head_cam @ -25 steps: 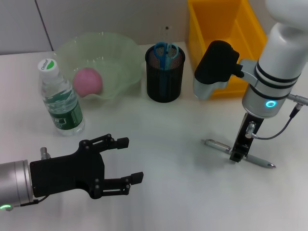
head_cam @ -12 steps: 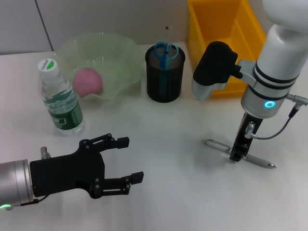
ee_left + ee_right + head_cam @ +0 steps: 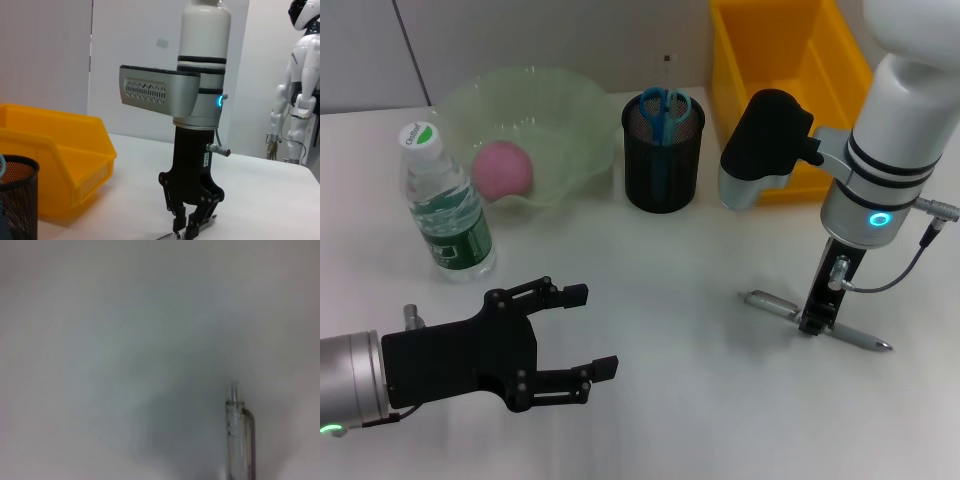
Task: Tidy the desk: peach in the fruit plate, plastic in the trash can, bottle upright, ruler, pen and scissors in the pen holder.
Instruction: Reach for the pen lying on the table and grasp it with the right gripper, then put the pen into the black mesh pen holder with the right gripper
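Right gripper [image 3: 814, 324] is down at the worktop [image 3: 700, 400], straddling the middle of the pen [image 3: 810, 320], which lies flat on the white surface in front of the yellow bin [image 3: 790, 60]. From the left wrist view the jaws are drawn in close around the pen's barrel, tips touching or nearly touching the surface; whether they truly pinch it I cannot tell. The right wrist view shows only the pen's clear push-button end on bare worktop.

Around the scene, the peach [image 3: 502, 168] sits in the green fruit plate [image 3: 550, 100], the bottle [image 3: 444, 205] stands upright beside it, and blue scissors [image 3: 664, 105] poke out of the black mesh pen holder [image 3: 662, 155], with a thin clear strip that may be the ruler. So the pen looks like the last item out.

Left gripper [image 3: 555, 345] hovers low on the near left, jaws spread, holding nothing.

To do this well: squeeze squarely across the barrel near its middle so it does not pivot or skid, lift straight up, and check that the pen hangs level. Then carry it over the holder's rim, tip it toward vertical and release it low, clear of the scissor handles.
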Controlling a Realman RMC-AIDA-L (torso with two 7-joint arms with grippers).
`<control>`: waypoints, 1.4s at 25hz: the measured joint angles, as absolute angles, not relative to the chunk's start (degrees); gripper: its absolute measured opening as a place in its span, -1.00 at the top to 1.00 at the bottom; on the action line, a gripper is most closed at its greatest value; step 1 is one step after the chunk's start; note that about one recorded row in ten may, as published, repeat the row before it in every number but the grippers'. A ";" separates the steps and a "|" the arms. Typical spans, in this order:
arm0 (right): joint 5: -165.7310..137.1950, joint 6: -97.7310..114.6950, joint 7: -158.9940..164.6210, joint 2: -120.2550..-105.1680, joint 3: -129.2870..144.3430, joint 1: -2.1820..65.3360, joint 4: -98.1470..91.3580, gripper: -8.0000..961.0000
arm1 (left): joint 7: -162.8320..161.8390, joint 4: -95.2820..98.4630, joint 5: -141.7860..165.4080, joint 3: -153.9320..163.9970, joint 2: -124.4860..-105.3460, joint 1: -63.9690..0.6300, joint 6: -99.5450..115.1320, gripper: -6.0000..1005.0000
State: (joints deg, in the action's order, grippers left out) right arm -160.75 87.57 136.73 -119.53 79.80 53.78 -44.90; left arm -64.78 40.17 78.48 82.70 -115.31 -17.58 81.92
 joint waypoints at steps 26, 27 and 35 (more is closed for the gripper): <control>-160.60 88.05 136.98 -119.40 78.00 53.65 -47.05 0.74 | -64.76 40.16 78.48 82.09 -115.31 -17.58 82.53 -0.73; -160.12 88.38 136.92 -119.35 76.82 53.69 -47.54 0.74 | -64.76 40.16 78.48 82.09 -115.31 -17.58 82.53 -0.73; -153.05 89.51 132.88 -119.04 69.30 52.94 -52.37 0.74 | -64.65 40.16 78.48 82.08 -115.31 -17.87 82.53 -0.73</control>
State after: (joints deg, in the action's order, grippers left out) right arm -153.05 89.51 132.88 -119.04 69.31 52.94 -52.37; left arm -64.65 40.16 78.48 82.08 -115.31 -17.87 82.53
